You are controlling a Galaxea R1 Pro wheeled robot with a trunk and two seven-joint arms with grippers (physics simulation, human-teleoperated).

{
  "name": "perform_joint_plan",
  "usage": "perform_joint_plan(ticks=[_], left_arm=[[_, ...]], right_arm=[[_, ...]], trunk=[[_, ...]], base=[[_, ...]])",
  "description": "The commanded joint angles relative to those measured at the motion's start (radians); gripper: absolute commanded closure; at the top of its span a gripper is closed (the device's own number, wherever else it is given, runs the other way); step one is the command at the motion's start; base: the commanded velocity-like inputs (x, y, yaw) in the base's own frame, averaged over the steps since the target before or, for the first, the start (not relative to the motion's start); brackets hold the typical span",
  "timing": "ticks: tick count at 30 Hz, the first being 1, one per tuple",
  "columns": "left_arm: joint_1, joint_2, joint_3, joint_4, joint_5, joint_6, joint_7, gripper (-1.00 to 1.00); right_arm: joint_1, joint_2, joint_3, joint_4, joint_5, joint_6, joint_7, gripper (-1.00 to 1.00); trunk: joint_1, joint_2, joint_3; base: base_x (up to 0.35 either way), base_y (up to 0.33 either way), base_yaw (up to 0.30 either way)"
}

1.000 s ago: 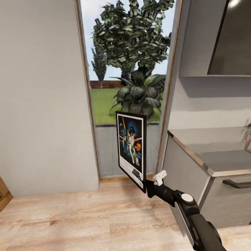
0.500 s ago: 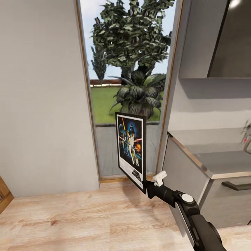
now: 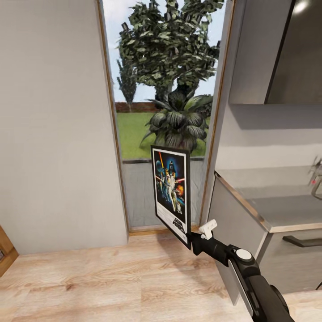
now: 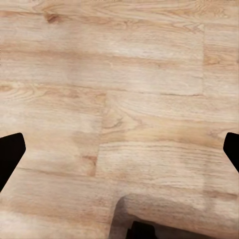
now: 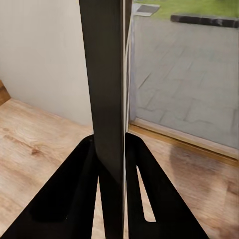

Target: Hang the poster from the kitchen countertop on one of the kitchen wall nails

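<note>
Nearest to me, the right arm reached forward from low on the right, its black forearm ending in the right hand (image 3: pixel 191 239), which was pinched on the lower corner of the poster (image 3: pixel 171 192). In the right wrist view the two dark fingers (image 5: pixel 74 194) pressed against either side of the frame's thin edge (image 5: pixel 107 99), with no gap showing between them and it. The poster stood upright above that hand, clear of the wooden floor (image 3: pixel 112 281), its picture side turned toward the robot's left, the dark blue artwork and white border plain to see.

The left hand (image 4: pixel 119 149) hung over bare floorboards (image 4: pixel 99 74); its two black fingertips (image 4: pixel 9 154) sat at opposite edges of the left wrist view, spread wide with nothing between them.

To the right of the right hand and a little beyond it ran the counter (image 3: pixel 286 210), a grey slab on grey flat-front cabinets, with a dark handle (image 3: pixel 304 241) on one cabinet front and part of a faucet (image 3: pixel 316 179) at the far right edge. Above it hung a dark wall cabinet (image 3: pixel 295 49).

Behind the poster stood a tall glazed opening (image 3: pixel 165 112) framed in wood, showing leafy plants (image 3: pixel 176 120), lawn and sky. Left of the poster stretched a plain light grey wall (image 3: pixel 53 125).
</note>
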Motion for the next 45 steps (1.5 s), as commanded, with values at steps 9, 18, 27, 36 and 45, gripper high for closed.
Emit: perform_joint_plan(ticks=[9,18,27,36,45], left_arm=[[0.000,0.000,0.000,-0.001,0.003,-0.002,-0.002,-1.00],[0.000,0.000,0.000,-0.001,0.002,-0.003,-0.002,-1.00],[0.000,0.000,0.000,-0.001,0.001,-0.003,-0.002,-1.00],[0.000,0.000,-0.001,-0.002,0.001,-0.003,-0.002,-1.00],[0.000,0.000,-0.001,-0.002,0.001,-0.002,-0.002,-1.00]], right_arm=[[-0.001,-0.001,0.000,0.007,0.004,0.004,0.007,1.00],[-0.001,-0.002,0.000,0.009,0.004,0.004,0.007,1.00],[-0.001,-0.001,0.002,0.009,0.004,0.004,0.008,1.00],[-0.001,0.000,0.002,0.009,0.004,0.004,0.008,1.00],[-0.001,-0.001,0.002,0.011,0.005,0.004,0.008,1.00]], trunk=[[-0.035,0.063,0.027],[-0.069,0.126,0.056],[-0.104,0.189,0.084],[-0.138,0.252,0.112],[-0.173,0.315,0.140]], base=[[0.000,0.000,0.000],[0.000,0.000,0.000],[0.000,0.000,0.000],[0.000,0.000,0.000],[0.000,0.000,0.000]])
